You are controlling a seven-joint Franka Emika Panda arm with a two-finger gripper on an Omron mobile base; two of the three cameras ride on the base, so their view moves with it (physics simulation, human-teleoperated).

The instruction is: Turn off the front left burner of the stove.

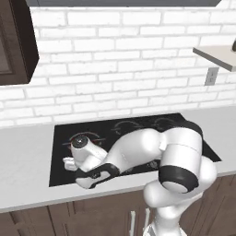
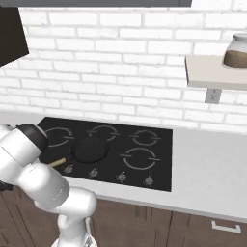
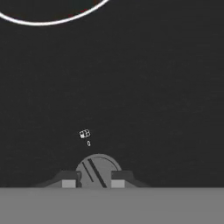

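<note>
The arm (image 1: 138,156) lies across the stove (image 1: 64,138) in the left base view, hiding part of the knob row and most of the front zones; the front left burner (image 1: 87,136) shows as a partial ring behind the wrist. In the right base view the arm covers the stove's left corner and the outer end of the pan's handle (image 2: 57,162). In the hand view the burner is cut by the top edge, the knob (image 3: 98,171) is half hidden between the fingertips (image 3: 68,180), and the tiny marking (image 3: 85,134) above it is too small to read. Whether the fingertips touch the knob cannot be told.
</note>
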